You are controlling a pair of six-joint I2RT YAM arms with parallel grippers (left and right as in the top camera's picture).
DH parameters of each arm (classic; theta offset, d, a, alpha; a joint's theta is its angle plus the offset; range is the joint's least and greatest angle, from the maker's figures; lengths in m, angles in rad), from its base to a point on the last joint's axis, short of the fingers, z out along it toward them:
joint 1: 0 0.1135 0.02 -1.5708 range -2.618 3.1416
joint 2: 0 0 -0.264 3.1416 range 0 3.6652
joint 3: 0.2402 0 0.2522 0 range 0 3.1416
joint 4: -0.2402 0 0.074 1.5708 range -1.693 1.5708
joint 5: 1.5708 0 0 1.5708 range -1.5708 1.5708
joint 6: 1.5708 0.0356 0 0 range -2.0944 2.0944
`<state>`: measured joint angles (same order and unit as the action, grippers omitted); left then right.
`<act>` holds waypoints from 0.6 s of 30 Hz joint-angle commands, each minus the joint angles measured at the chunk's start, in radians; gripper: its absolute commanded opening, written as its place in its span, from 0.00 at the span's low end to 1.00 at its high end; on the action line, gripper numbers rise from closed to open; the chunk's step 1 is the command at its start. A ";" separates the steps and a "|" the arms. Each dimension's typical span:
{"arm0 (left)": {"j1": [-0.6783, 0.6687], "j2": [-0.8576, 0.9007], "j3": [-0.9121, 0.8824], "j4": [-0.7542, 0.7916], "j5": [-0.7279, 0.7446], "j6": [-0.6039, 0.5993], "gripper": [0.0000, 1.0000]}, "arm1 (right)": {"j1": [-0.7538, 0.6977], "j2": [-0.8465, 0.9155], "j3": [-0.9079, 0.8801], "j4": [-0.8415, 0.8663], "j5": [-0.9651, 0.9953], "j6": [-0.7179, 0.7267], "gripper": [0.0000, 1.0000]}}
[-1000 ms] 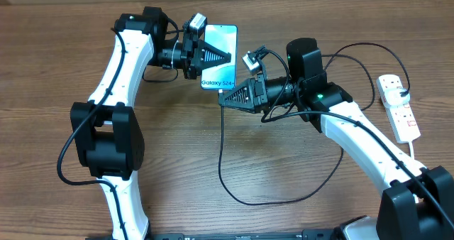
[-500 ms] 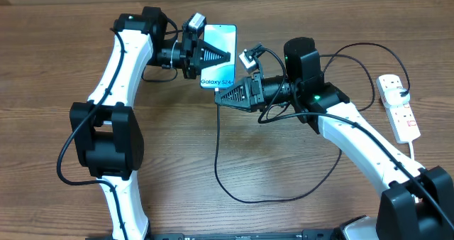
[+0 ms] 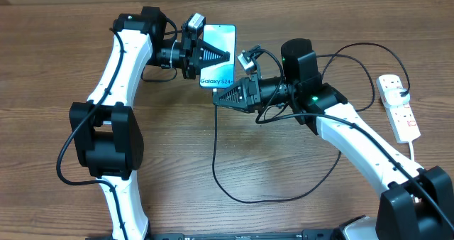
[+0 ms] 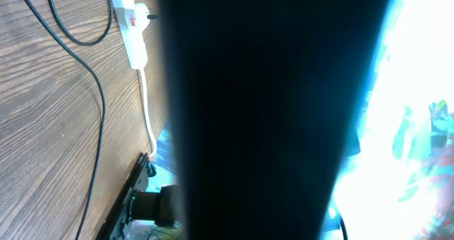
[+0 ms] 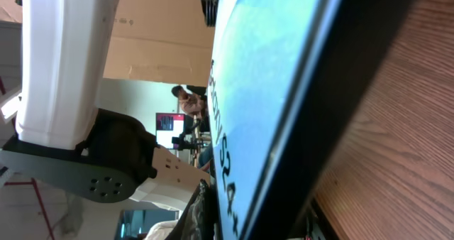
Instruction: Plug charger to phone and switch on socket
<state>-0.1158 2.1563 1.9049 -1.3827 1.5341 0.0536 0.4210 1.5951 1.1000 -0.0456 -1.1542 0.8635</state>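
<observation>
Wooden tabletop [image 3: 42, 69]: phone [image 3: 220, 37] is held above it in left tool's shut fingers. Right tool [image 3: 218, 98], clamped on charger [image 3: 214, 148] tip, meets phone's edge; socket [image 3: 399, 108] lies well behind it.

Wood-grain surface [image 3: 57, 69] seen from overhead: the phone [image 3: 225, 34] is held up in the air by the left gripper, screen-up, towards the far edge at centre, while the socket [image 3: 399, 108] lies lengthwise near the right edge, well apart from the phone, with its white cord [image 3: 413, 149] trailing towards the near side. The charger [image 3: 213, 158], a thin black cable, stretches in a wide loop between the two — one run starts just beside the phone's near end, another arcs over to the socket's far end.
</observation>
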 commanded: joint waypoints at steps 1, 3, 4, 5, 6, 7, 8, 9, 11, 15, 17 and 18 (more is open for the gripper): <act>-0.010 -0.025 0.014 -0.004 0.046 -0.010 0.04 | 0.005 -0.008 0.007 0.010 0.075 -0.027 0.04; -0.010 -0.025 0.014 -0.004 0.046 -0.010 0.04 | 0.005 -0.008 0.007 0.008 0.082 -0.027 0.04; -0.009 -0.025 0.014 -0.004 0.046 -0.010 0.04 | 0.005 -0.008 0.007 0.009 0.082 -0.027 0.04; -0.009 -0.025 0.014 -0.004 0.046 -0.009 0.04 | 0.005 -0.008 0.007 0.012 0.081 -0.027 0.04; -0.009 -0.025 0.014 -0.004 0.046 -0.009 0.04 | 0.003 -0.008 0.007 0.012 0.081 -0.027 0.04; -0.009 -0.025 0.014 -0.004 0.046 -0.009 0.04 | 0.001 -0.008 0.007 0.011 0.081 -0.027 0.04; -0.009 -0.025 0.014 -0.004 0.046 -0.010 0.04 | -0.002 -0.008 0.007 0.011 0.081 -0.029 0.04; -0.009 -0.025 0.014 -0.004 0.046 -0.010 0.04 | -0.004 -0.008 0.007 0.011 0.081 -0.031 0.04; -0.009 -0.025 0.014 -0.003 0.046 -0.009 0.05 | -0.008 -0.008 0.007 0.012 0.080 -0.030 0.04; -0.008 -0.025 0.014 -0.003 0.046 -0.009 0.04 | -0.018 -0.008 0.007 0.011 0.080 -0.030 0.04; -0.008 -0.025 0.014 -0.003 0.046 -0.009 0.04 | -0.018 -0.008 0.007 0.011 0.080 -0.030 0.04; -0.008 -0.025 0.014 -0.002 0.046 -0.009 0.04 | -0.018 -0.008 0.007 0.011 0.080 -0.030 0.04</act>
<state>-0.1108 2.1563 1.9049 -1.3792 1.5341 0.0502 0.4217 1.5951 1.1000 -0.0456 -1.1313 0.8440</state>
